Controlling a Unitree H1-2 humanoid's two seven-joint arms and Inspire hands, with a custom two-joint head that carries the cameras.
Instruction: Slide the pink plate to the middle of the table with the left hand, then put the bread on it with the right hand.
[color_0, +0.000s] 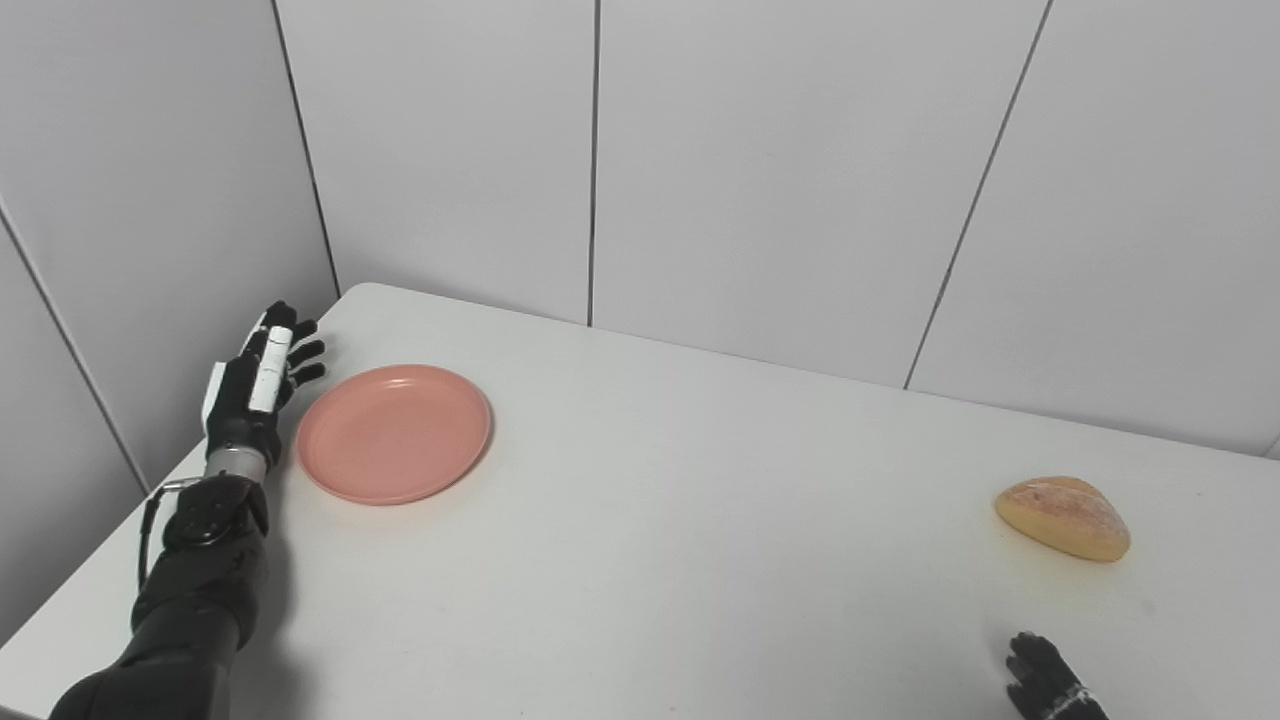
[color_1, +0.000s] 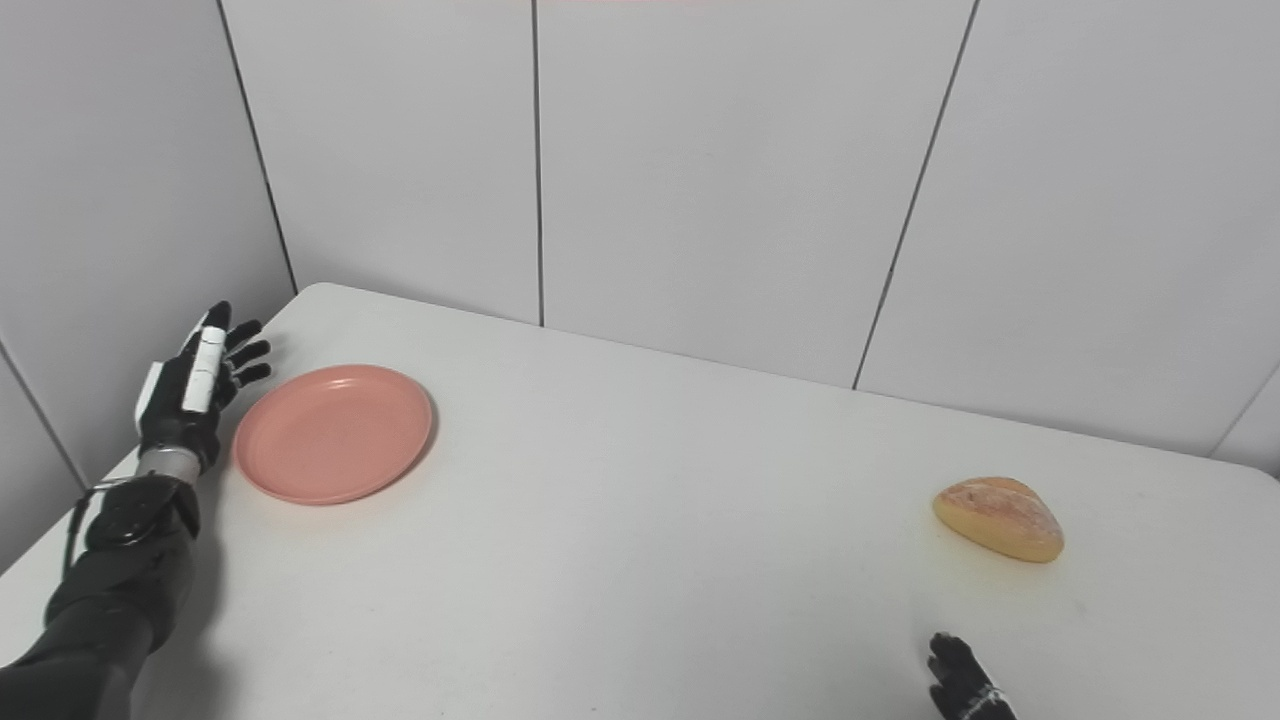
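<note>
Left eye view: L hand (color_0: 255, 385) spread beside pink plate (color_0: 393, 432); bread (color_0: 1062, 517) apart.

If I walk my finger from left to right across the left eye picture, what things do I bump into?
Left hand → pink plate → right hand and bread, about level with each other at the far right.

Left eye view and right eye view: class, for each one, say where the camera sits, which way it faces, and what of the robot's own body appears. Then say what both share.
Left eye view: on the robot's head, looking down and forward across the white table; left hand with its arm, and the right hand at the bottom edge.
Right eye view: beside it, a little to the right, facing the same way; the same body parts show.
Shared: pink plate, bread, table, panelled wall.
</note>
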